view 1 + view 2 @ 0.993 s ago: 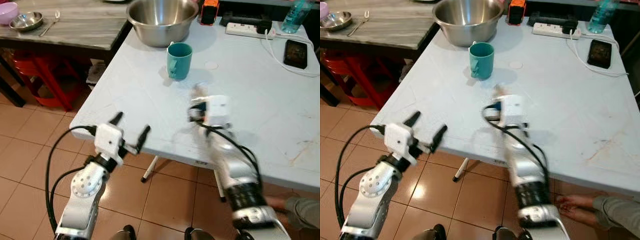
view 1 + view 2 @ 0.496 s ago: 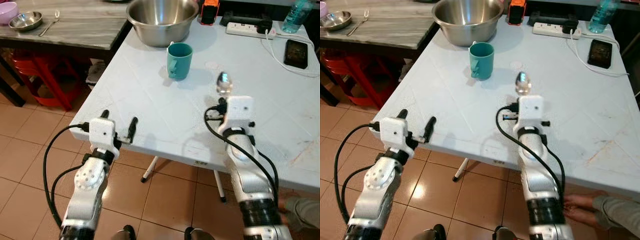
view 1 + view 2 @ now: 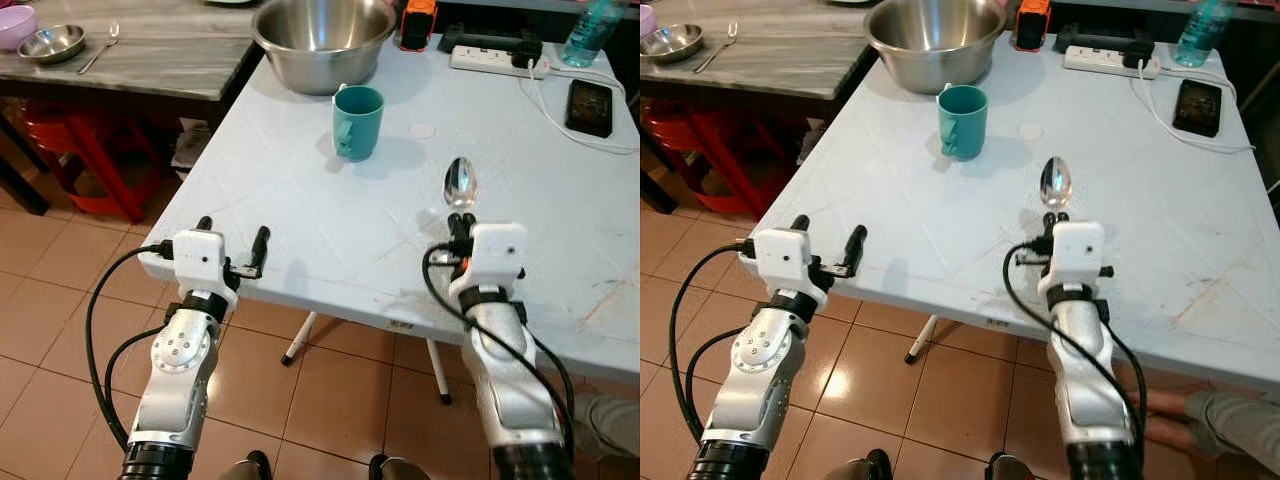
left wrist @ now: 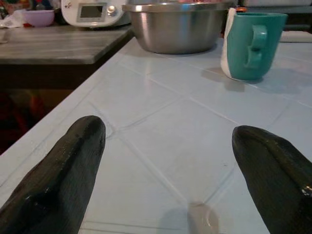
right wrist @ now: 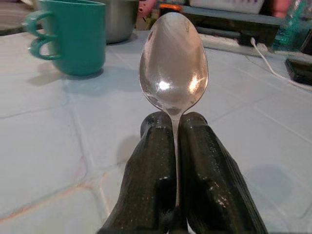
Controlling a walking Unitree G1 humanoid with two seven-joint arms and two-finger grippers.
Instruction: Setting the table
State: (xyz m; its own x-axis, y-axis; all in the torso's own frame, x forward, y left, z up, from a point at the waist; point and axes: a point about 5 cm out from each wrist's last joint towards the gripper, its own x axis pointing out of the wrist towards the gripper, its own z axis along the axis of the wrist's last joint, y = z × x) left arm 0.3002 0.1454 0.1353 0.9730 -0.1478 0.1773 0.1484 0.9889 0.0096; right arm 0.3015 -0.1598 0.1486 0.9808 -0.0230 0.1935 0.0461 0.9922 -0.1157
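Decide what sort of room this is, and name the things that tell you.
Probably a home kitchen or dining area: a big steel bowl and a green mug stand on the table, and the right claw holds a spoon.

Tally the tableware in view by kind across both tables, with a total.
Bowls: 3, a large steel bowl, a small steel bowl, a purple bowl
Mugs: 1, teal
Spoons: 1, in the right hand
Forks: 1
Total: 6
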